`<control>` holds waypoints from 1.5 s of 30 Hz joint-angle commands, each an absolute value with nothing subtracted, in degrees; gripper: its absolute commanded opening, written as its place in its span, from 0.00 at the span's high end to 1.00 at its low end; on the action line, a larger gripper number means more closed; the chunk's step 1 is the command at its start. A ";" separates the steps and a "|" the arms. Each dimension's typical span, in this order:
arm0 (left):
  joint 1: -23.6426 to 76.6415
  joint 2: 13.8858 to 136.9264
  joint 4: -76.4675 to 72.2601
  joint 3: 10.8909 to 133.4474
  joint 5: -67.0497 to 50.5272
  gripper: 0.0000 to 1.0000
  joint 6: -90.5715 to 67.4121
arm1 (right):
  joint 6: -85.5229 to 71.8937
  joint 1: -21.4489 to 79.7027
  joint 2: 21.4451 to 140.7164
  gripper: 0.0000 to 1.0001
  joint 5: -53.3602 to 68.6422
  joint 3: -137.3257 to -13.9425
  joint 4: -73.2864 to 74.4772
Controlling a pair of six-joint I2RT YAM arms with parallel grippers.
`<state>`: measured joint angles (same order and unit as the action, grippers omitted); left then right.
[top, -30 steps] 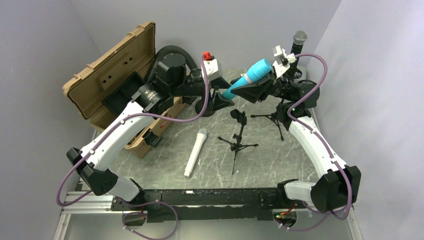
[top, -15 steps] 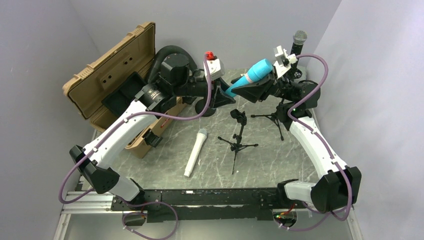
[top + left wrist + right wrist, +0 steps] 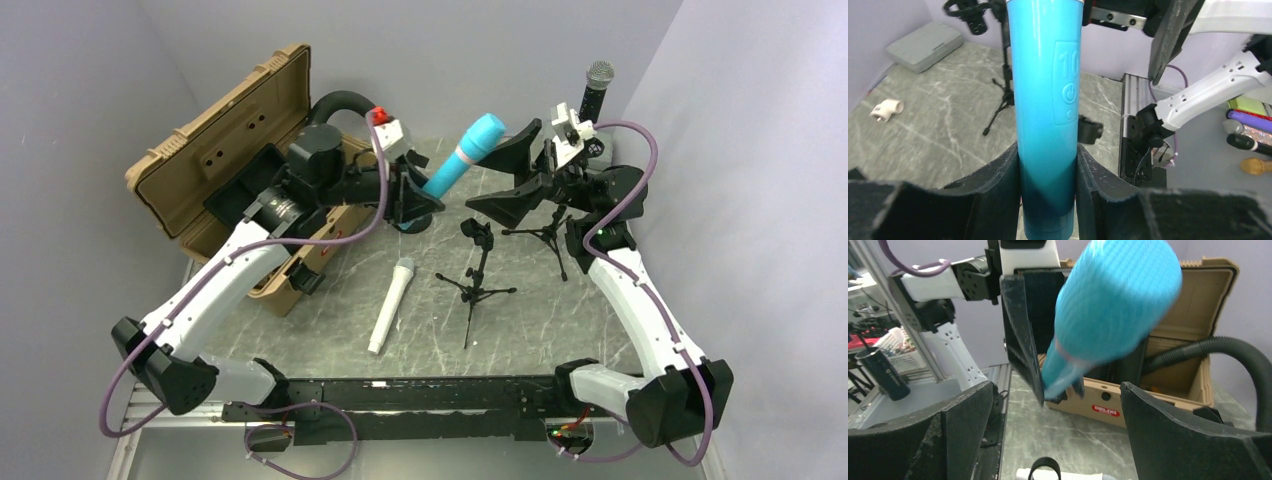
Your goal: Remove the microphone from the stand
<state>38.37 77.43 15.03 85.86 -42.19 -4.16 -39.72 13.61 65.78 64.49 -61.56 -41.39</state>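
Observation:
My left gripper (image 3: 413, 200) is shut on the lower handle of a blue microphone (image 3: 462, 157), which tilts up and to the right above the back of the table. In the left wrist view its barrel (image 3: 1045, 100) sits tight between my fingers (image 3: 998, 175). My right gripper (image 3: 502, 178) stands open just right of the microphone's head, touching nothing; the blurred blue head (image 3: 1113, 305) hangs beyond its spread jaws. A small black tripod stand (image 3: 480, 285) with an empty clip stands mid-table. A black microphone (image 3: 597, 85) with a silver grille rises behind my right arm, over a second tripod (image 3: 548, 235).
A white microphone (image 3: 390, 305) lies on the marble table left of the empty stand. An open tan case (image 3: 230, 150) and a black hose (image 3: 340, 100) fill the back left. A grey box (image 3: 925, 45) sits at a far table edge.
My right gripper has opened and let go of the blue microphone. My left arm has drawn back to the left with it, and the microphone now tilts more upright.

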 commanded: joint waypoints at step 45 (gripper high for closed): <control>31.85 71.03 7.25 38.57 -17.67 1.00 -30.34 | -30.05 0.79 59.19 0.00 60.59 -53.99 -32.70</control>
